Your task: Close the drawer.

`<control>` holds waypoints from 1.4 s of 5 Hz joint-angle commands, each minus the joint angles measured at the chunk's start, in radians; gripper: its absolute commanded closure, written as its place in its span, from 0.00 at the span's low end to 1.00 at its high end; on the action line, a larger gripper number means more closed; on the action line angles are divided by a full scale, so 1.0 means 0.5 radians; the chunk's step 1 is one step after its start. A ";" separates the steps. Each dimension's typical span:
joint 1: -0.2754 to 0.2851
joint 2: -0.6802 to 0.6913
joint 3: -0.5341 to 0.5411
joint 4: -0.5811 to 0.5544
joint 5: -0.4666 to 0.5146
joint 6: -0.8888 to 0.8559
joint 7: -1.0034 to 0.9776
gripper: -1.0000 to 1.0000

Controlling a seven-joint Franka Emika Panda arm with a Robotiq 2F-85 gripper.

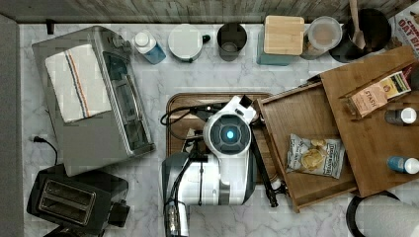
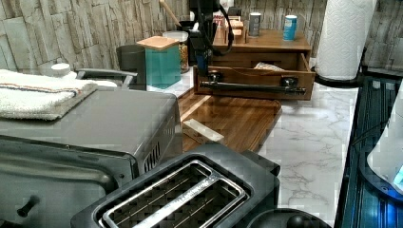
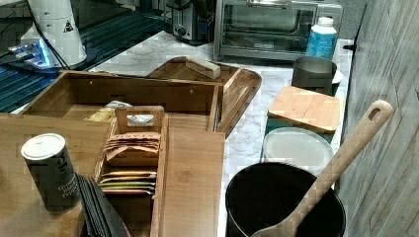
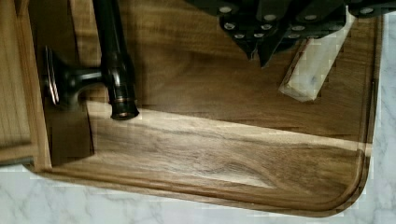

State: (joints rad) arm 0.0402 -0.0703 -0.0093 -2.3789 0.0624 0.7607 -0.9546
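Note:
The drawer (image 1: 306, 118) stands pulled out from under a flat wooden top panel (image 1: 375, 143) at the top view's right, and a snack bag (image 1: 315, 155) lies inside it. A black bar handle (image 1: 262, 163) runs along its front (image 2: 252, 78). My arm (image 1: 227, 133) hangs over the dark rounded tray (image 1: 180, 106) just beside that front. In the wrist view the gripper (image 4: 259, 49) is shut on nothing, a short way off from the end of the handle (image 4: 112, 56). In the left view the gripper (image 2: 202, 59) sits by the handle's left end.
A white block (image 4: 313, 65) lies on the dark tray. A toaster oven (image 1: 94, 98) and a toaster (image 1: 69, 197) fill the top view's left. A tea box (image 1: 378, 94) and bottles stand on the top panel. A paper towel roll (image 2: 343, 38) stands beside the drawer unit.

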 commanded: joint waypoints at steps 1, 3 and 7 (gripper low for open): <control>-0.035 -0.031 -0.033 -0.271 -0.212 0.225 -0.273 1.00; -0.068 0.015 -0.066 -0.441 -0.363 0.424 -0.278 1.00; -0.178 0.194 -0.255 -0.550 -0.223 0.741 -0.655 1.00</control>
State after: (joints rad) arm 0.0138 0.0487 -0.0661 -2.6055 -0.0750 1.1279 -1.2217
